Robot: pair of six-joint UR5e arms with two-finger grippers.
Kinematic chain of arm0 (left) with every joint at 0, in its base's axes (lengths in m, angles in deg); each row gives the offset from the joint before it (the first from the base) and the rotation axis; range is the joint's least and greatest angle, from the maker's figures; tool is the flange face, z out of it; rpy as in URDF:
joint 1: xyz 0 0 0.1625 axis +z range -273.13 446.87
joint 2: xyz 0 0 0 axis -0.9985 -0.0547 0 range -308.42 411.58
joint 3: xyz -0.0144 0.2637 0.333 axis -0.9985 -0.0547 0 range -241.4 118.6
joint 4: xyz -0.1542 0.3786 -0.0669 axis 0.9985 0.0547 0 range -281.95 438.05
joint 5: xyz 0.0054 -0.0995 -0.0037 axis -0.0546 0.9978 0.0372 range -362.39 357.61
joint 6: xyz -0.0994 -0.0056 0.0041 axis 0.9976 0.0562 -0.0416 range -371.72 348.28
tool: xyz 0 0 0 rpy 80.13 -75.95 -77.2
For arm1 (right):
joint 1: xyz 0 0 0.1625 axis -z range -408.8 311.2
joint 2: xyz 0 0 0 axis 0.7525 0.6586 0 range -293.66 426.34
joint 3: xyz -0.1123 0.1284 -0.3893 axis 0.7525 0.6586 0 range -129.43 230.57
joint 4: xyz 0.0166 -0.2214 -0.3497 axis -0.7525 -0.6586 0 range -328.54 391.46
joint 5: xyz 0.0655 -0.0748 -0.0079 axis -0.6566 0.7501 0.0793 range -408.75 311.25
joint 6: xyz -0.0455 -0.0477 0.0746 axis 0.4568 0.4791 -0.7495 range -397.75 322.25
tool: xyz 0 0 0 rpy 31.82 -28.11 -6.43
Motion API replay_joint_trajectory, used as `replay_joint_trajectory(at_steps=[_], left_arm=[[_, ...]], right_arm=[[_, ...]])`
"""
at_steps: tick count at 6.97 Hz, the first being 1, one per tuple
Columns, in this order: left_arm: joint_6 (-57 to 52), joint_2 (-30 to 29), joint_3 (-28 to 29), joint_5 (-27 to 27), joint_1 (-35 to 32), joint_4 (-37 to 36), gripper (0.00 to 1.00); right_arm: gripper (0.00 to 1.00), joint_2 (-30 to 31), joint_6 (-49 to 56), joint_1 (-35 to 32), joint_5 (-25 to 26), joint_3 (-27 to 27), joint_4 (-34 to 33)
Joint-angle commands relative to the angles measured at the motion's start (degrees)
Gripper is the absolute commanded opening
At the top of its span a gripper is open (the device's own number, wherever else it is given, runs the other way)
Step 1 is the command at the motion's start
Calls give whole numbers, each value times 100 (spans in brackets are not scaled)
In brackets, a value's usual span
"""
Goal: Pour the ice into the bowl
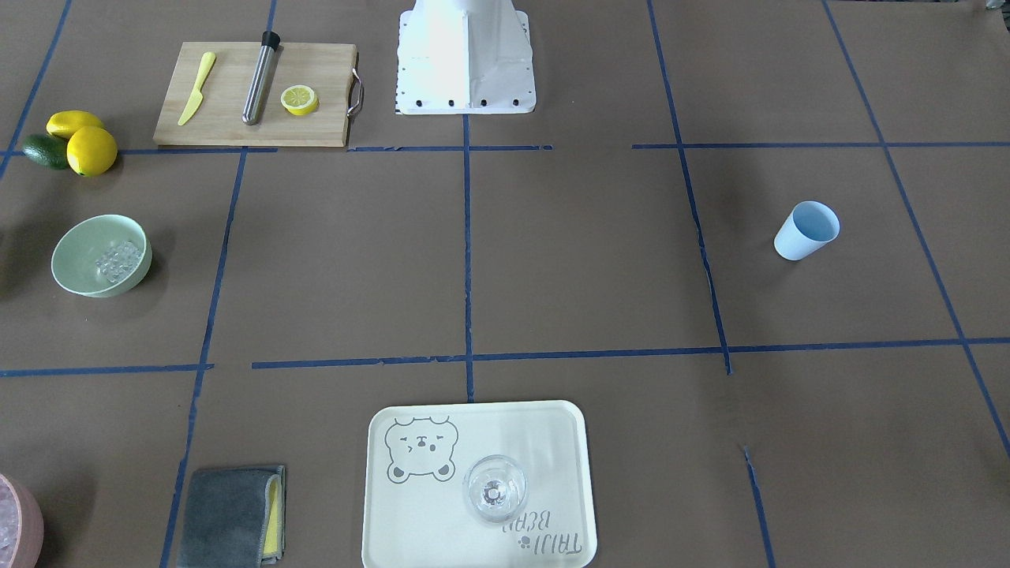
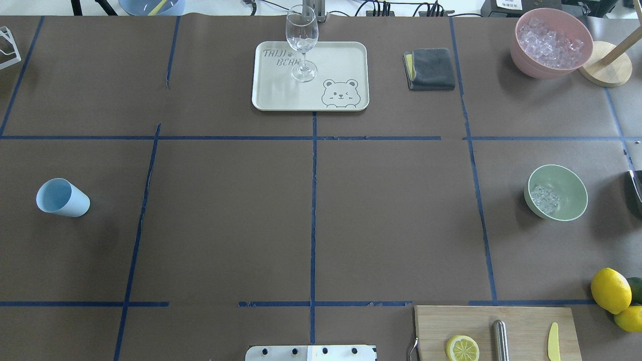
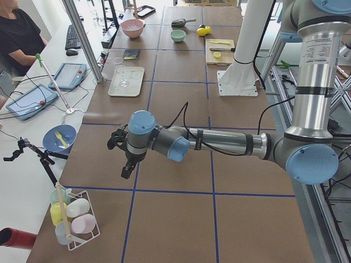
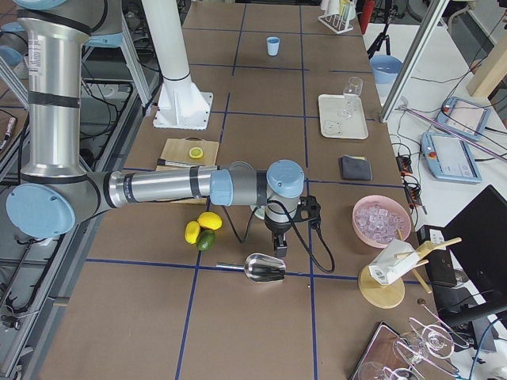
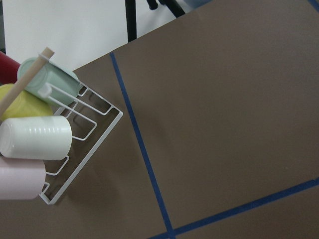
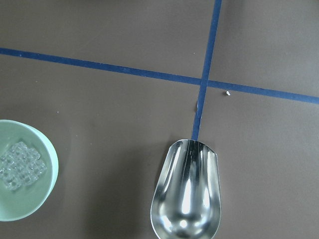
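The mint-green bowl [image 1: 83, 248] [image 2: 569, 188] stands on the table on the robot's right side. A small heap of clear ice [image 1: 118, 260] [image 2: 545, 198] lies inside it. The right wrist view shows the bowl [image 6: 27, 204] with the ice [image 6: 20, 165] at its lower left, and an empty metal scoop [image 6: 187, 191] lying on the table beside it. In the exterior right view my right gripper [image 4: 279, 249] hangs just above that scoop [image 4: 265, 267]; I cannot tell whether it is open or shut. My left gripper [image 3: 127, 171] hovers over bare table near the cup rack, and I cannot tell its state.
A pink container [image 2: 551, 42] full of ice cubes stands far right. A light blue cup [image 2: 62, 197] stands on the left. A tray [image 2: 281, 95] carries a wine glass [image 2: 302, 42], with a grey cloth [image 2: 431, 69] beside it. Cutting board [image 2: 521, 321], lemons [image 2: 610, 290], cup rack [image 5: 75, 144].
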Motion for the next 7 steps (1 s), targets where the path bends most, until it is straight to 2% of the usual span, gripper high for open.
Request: replay_joint_trajectory(at_steps=[1, 2, 5, 7], left_arm=[[-47, 383, 24, 103, -35, -156, 100], [-82, 272, -28, 95, -61, -897, 100], [-116, -158, -38, 446, -367, -2105, 100], [-126, -177, -38, 438, -369, -2082, 100]], right_arm=[[100, -176, -20, -15, 103, 127, 131], [100, -176, -20, -15, 86, 162, 168], [100, -176, -21, -23, -143, 311, 168], [100, -194, -29, -32, -256, 312, 168]])
